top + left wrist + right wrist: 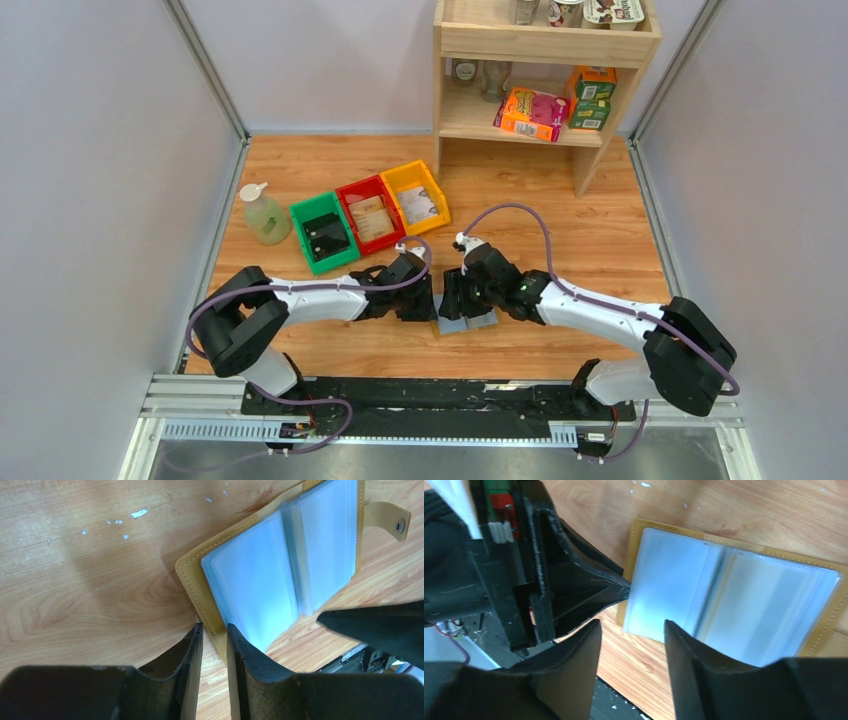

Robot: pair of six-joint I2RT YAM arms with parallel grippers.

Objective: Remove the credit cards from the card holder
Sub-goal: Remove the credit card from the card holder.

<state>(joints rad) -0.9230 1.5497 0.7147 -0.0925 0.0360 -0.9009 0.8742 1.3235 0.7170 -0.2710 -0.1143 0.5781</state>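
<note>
My left fingers [187, 680] are narrow at the card holder's [280, 565] yellow corner edge; pinching it or only beside it, I cannot tell. My right fingers [689, 665] are spread and empty above its near edge. The holder lies open on the surface [90, 580]. Sleeves look pale — no credit cards visible, in or out, so progress unclear.

Wood tabletop [600, 250], grey walls [100, 150], wooden shelf [545, 45]
</note>
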